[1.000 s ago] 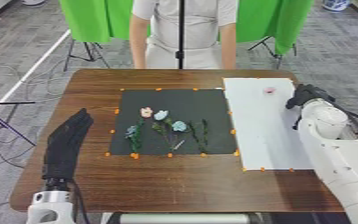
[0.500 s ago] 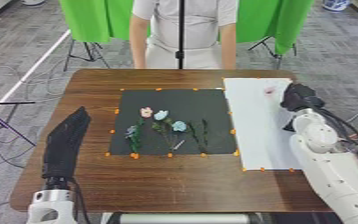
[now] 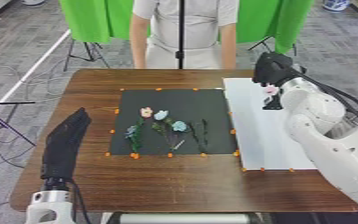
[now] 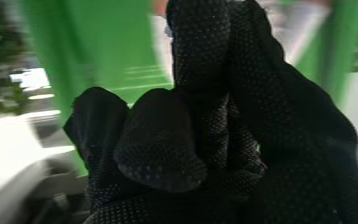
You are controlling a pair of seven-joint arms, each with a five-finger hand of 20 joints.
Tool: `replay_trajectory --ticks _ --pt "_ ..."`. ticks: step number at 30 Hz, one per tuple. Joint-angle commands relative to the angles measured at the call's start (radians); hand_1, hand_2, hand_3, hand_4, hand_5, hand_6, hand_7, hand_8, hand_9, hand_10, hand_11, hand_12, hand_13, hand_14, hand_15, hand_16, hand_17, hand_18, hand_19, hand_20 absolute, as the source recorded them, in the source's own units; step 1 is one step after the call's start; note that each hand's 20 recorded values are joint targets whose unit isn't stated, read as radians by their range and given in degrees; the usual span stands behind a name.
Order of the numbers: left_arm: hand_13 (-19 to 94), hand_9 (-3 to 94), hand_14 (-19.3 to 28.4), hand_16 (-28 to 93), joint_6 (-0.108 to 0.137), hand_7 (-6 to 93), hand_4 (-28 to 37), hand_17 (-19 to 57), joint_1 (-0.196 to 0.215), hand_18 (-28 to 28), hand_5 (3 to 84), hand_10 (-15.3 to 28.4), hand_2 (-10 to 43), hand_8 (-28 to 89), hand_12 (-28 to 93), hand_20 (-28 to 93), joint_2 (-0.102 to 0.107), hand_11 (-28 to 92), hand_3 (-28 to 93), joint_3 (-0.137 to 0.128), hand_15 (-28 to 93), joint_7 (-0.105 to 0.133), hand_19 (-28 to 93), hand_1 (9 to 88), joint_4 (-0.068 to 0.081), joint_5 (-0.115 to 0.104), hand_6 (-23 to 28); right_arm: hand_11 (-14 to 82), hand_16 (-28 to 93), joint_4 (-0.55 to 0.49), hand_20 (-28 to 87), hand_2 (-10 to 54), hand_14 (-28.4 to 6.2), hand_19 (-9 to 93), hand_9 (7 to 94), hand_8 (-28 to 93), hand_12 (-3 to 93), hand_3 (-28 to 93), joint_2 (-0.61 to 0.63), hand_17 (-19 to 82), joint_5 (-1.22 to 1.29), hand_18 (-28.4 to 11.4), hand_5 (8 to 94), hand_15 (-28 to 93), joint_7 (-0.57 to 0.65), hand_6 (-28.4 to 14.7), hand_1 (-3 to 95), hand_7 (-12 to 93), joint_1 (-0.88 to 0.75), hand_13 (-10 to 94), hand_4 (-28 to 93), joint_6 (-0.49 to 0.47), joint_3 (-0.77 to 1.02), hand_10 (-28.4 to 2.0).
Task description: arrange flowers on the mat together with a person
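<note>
In the head view my right hand (image 3: pixel 275 69) is over the far end of the white sheet, beside the pink flower (image 3: pixel 270 90), which the hand partly hides. The right wrist view has the same hand (image 4: pixel 291 135) with some fingers bent and others straight, nothing visibly held. My left hand (image 3: pixel 65 145) lies with straight fingers left of the dark mat (image 3: pixel 180 97). On that mat are a pale pink flower (image 3: pixel 146 112), a whitish flower (image 3: pixel 161 115), a light blue flower (image 3: pixel 179 126), a leafy stem with small blue blooms (image 3: pixel 132 132) and a green sprig (image 3: pixel 204 136).
The white sheet (image 3: pixel 264 142) lies right of the dark mat on the brown table (image 3: pixel 175 182). Small orange markers (image 3: pixel 135 156) line the edges of both. A dark vertical pole (image 3: pixel 181 45) stands beyond the table, with green cloth (image 3: pixel 87 20) behind.
My right hand has moved from the white sheet's right edge toward its far end and leftward, and now partly covers the pink flower. The left hand and the flowers on the mat look unmoved.
</note>
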Motion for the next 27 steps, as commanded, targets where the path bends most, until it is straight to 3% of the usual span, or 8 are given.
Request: replay_trajectory --ticks 1,8,20,27 --pt "28 35.4 14.0 6 0.002 8.4 -17.9 5.6 0.009 10.9 45.5 11.3 -5.8 -4 18 18 -0.002 7 67 -0.004 7 -0.013 1 23.9 -0.001 0.0 4.0 15.5 34 -0.064 62 -9.5 -1.6 93 93.7 9 40.8 58 -0.073 56 0.033 -18.8 83.8 71 -0.067 2.6 62.5 21 0.035 89 -24 -0.094 -0.156 -6.2" --pt "28 35.6 14.2 6 -0.008 8.3 -17.9 5.2 0.002 10.9 45.5 11.4 -5.7 -4 18 18 -0.002 7 67 -0.004 7 -0.016 1 23.9 0.003 0.004 4.1 15.1 34 -0.053 62 -9.5 -1.4 93 93.7 9 40.7 58 -0.088 56 0.028 -18.6 83.6 72 -0.103 2.7 62.7 21 0.069 89 -24 -0.11 -0.257 -6.1" --pt "29 37.4 14.6 5 -0.009 8.6 -17.9 4.8 0.007 10.8 45.7 11.6 -5.7 -4 18 17 -0.008 8 67 -0.006 7 -0.021 1 23.9 0.0 0.006 3.8 12.0 34 -0.016 62 -9.5 -1.4 93 93.4 8 41.5 59 -0.114 55 0.018 -18.2 82.6 70 -0.122 2.7 59.9 20 0.068 88 -25 -0.11 -0.272 -6.0" --pt "29 38.1 14.7 5 -0.011 8.8 -18.0 4.7 0.008 10.9 45.6 11.7 -5.7 -4 18 17 -0.008 8 67 -0.006 7 -0.025 1 23.8 0.0 0.005 3.7 9.4 34 -0.003 59 -9.5 -2.6 93 89.0 7 43.4 58 -0.117 51 0.001 -18.7 77.2 70 -0.125 2.7 57.5 21 0.055 84 -24 -0.111 -0.273 -8.7"
